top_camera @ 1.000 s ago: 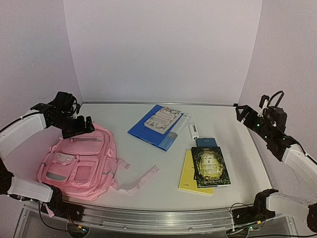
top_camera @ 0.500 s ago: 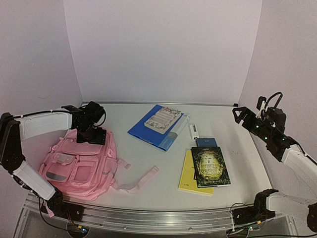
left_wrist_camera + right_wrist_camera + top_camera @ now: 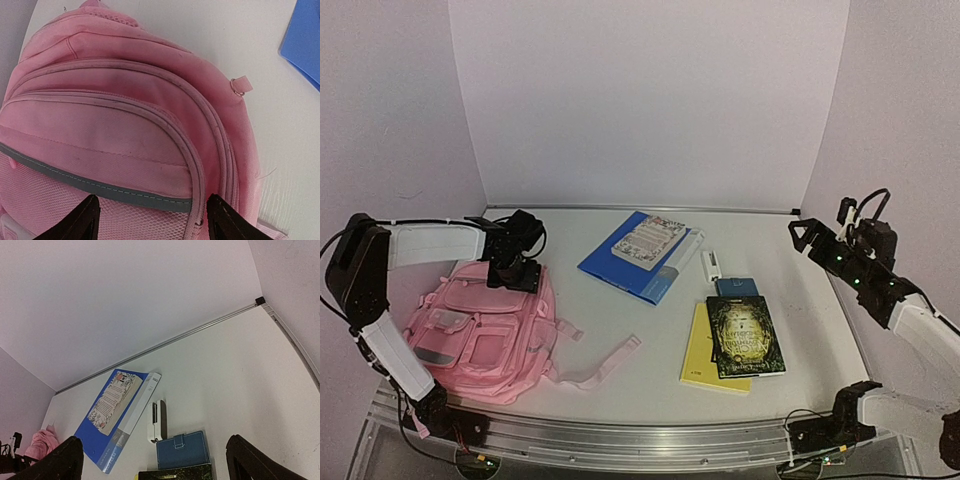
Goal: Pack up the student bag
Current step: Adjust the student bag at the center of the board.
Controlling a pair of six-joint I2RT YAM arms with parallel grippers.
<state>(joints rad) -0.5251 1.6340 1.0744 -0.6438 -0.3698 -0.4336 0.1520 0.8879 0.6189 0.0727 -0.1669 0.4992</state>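
Pink backpack (image 3: 485, 325) lies flat on the left side of the table (image 3: 630, 310), front pockets facing up, with one strap (image 3: 608, 363) trailing out toward the middle. The left gripper (image 3: 517, 274) sits right over the top end of the bag with its fingers spread wide and nothing between them. The wrist cam looks straight down on the zipper seams, but I can't tell if the tips touch the fabric. The right gripper (image 3: 802, 236) hangs in the air over the far right side, also spread wide, holding nothing.

The other stuff sits well apart from the bag:
- a blue folder (image 3: 620, 268) with a patterned book (image 3: 648, 241) on top
- a white stapler (image 3: 711, 265) just beside the folder
- a blue wallet (image 3: 737, 287)
- a dark book (image 3: 745, 336) lying on a yellow notebook (image 3: 698, 352)
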